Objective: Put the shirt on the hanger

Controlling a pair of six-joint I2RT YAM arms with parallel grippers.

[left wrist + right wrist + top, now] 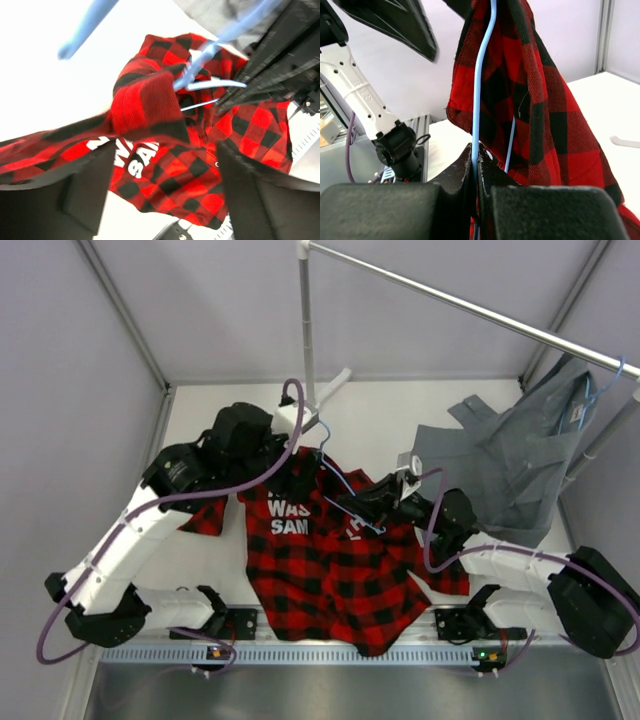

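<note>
top external view: at the near edge of the table (400, 420), between the two arm bases, the lower part of the shirt (320, 580) lies spread flat, red-and-black plaid. farther in, the collar end is lifted and gathered around the hanger (345, 485), and white lettering shows on the plaid.

the right gripper (358, 508) has its jaws together, clamped on the hanger wire. right wrist view: the thin blue wire runs up from between the closed fingers, with shirt fabric draped over it above.

the left gripper (298, 458) sits just beside the raised collar, near the hanger hook. left wrist view: its fingers (50, 200) stand well apart with nothing clamped between them. the bunched collar and the hanger lie beyond the tips.

at the far right, a grey garment (520, 460) hangs on a second blue hanger (600, 380) from the metal rail (450, 302).
</note>
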